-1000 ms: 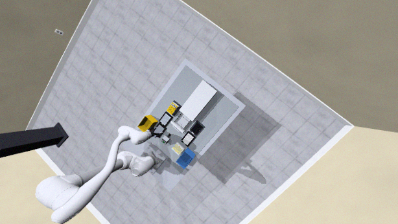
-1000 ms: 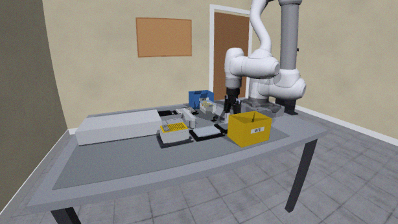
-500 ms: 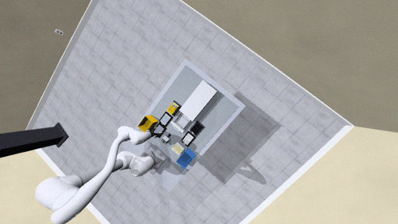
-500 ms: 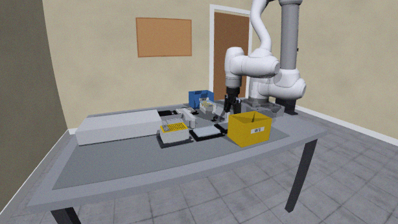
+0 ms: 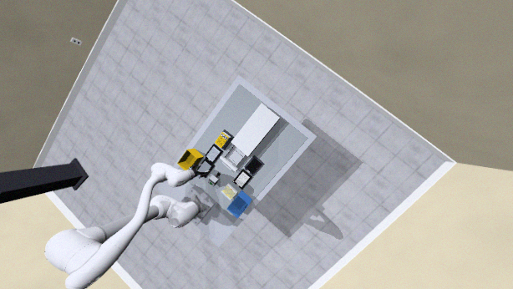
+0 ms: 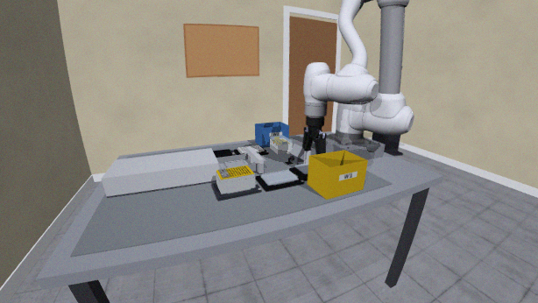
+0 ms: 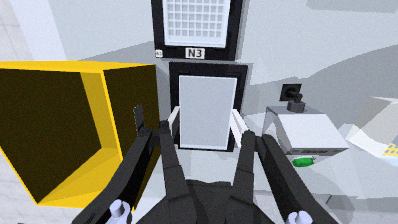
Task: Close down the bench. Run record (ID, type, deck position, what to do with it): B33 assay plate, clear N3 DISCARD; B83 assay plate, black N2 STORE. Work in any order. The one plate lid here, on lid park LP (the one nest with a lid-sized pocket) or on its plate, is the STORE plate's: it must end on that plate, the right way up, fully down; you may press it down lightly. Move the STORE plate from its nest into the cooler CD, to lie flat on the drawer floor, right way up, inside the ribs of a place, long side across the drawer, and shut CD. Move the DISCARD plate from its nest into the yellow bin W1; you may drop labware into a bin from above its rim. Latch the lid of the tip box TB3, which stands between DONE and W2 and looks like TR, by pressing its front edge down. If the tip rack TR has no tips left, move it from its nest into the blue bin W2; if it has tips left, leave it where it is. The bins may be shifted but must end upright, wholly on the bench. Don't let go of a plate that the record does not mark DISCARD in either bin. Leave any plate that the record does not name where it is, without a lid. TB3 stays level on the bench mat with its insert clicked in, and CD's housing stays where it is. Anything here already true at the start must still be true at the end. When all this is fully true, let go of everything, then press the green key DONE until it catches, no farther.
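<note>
My gripper [image 7: 205,115] points down over the lid park, and its fingers are shut on the long sides of the plain white plate lid [image 7: 207,111], which lies in its black nest. Just beyond it, the clear assay plate [image 7: 197,22] sits in the nest marked N3. The yellow bin W1 [image 7: 65,125] stands open right beside my left finger. In the overhead view my gripper [image 5: 201,169] is next to the yellow bin [image 5: 190,159], and the black plate [image 5: 253,165] lies in its nest further along the deck.
The box with the green DONE key [image 7: 302,161] is to my right, with tip box TB3 [image 5: 229,191] and the blue bin W2 [image 5: 240,204] past it. The long grey cooler [image 6: 159,170] and the yellow-topped tip rack [image 6: 236,179] stand beyond N3.
</note>
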Controlling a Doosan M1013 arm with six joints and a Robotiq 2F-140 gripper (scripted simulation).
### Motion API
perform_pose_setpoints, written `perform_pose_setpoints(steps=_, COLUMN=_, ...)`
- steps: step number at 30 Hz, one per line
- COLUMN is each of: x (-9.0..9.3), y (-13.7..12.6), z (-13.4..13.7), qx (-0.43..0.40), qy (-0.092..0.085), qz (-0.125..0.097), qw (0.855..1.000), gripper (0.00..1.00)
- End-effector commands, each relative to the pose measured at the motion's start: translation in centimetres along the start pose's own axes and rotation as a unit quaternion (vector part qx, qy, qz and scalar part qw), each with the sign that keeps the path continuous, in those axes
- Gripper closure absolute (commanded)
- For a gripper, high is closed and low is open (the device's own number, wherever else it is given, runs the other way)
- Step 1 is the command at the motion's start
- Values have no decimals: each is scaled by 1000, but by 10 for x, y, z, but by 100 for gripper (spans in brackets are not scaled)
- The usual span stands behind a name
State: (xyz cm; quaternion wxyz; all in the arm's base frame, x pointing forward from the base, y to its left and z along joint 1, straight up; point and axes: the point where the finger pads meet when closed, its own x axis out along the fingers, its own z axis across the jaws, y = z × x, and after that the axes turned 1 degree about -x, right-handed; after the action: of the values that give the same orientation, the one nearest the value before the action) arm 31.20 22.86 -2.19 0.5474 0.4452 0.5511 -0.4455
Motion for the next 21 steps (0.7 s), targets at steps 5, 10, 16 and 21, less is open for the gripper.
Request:
perform_pose_setpoints(steps=5, x=-7, y=0, z=0, qx=0, qy=0, qz=0, qw=1000, gripper=100)
perform_pose_setpoints(steps=10, x=-13, y=0, z=0, qx=0, qy=0, qz=0, qw=1000, gripper=100)
perform_pose_setpoints(steps=16, x=-21, y=0, z=0, qx=0, qy=0, qz=0, qw=1000, gripper=100)
perform_pose_setpoints(steps=21, x=-27, y=0, z=0, qx=0, qy=0, qz=0, qw=1000, gripper=100)
